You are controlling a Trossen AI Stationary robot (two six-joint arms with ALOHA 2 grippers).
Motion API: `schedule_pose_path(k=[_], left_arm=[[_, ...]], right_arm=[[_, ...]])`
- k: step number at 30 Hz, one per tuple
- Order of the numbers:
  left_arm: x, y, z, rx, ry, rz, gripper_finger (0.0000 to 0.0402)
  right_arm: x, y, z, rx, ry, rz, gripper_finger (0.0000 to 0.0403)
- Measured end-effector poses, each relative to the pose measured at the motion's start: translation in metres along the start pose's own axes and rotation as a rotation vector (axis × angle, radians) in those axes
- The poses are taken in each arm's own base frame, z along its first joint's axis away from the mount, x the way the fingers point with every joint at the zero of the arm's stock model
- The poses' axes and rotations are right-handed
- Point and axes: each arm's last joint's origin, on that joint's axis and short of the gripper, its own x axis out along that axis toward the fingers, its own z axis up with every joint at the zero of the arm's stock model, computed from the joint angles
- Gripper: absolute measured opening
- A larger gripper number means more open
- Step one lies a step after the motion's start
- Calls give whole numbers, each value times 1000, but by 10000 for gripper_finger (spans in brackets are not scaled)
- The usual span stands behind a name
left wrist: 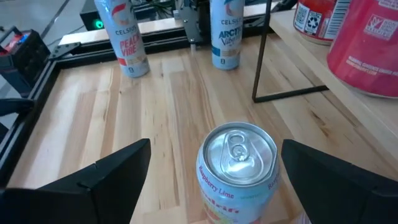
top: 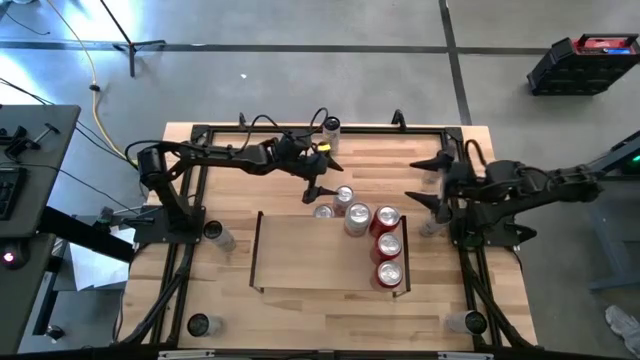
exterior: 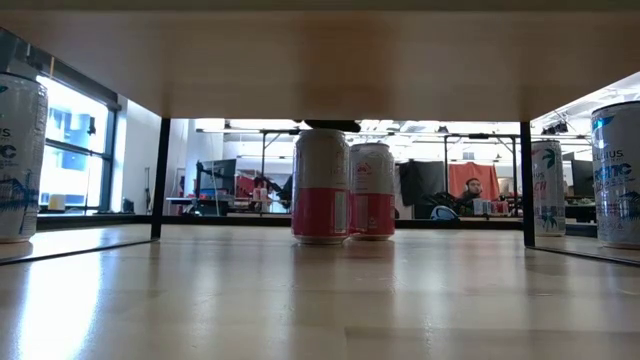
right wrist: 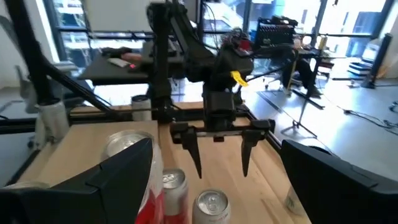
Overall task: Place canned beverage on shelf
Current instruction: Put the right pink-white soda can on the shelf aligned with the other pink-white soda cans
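The left gripper [left wrist: 214, 177] had its two dark fingers [left wrist: 102, 180] spread wide, one on each side of a small silver-topped can with a pale label and pink and green letters [left wrist: 238, 168]. The fingers did not touch the can, and there was bare table on both sides of it. The can stood upright on the light wood table [top: 225, 300]. Its shiny round top had a pull tab, and its side read "Raspberry Lime". From above, this gripper [top: 322, 194] hung over the table just past the back rail of the shelf, a flat light-wood bay with thin black rails [top: 300, 255], near some silver-topped cans [top: 345, 196]. The can under it was outside the shelf, close to the back rail. Inside the shelf, along its right side, stood a row of red cans with silver tops [top: 388, 246]. In the low view, two pink and white cans [exterior: 345, 188] stood side by side, far back on the wood. The right gripper [top: 420, 184] waited at the right side of the table, beside the shelf, with its own dark fingers [right wrist: 124, 180] spread wide and holding nothing. Farther off stood two tall white cans [left wrist: 130, 34] near the black frame.
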Motion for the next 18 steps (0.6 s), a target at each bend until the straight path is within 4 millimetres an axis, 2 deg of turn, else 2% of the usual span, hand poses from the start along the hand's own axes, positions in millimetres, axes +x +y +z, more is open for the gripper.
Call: schedule_pose_path(k=[4,10,18], left_arm=[[1,-1,0,2,0,-3,351],[8,-8,1,25,-13,-21,351],[33,-5,-20,-1,-24,-27,351]], right_arm=[[-11,-4,1,9,-22,7,341],[-12,-5,1,10,-24,11,341],[-5,-2,-1,4,4,11,341]])
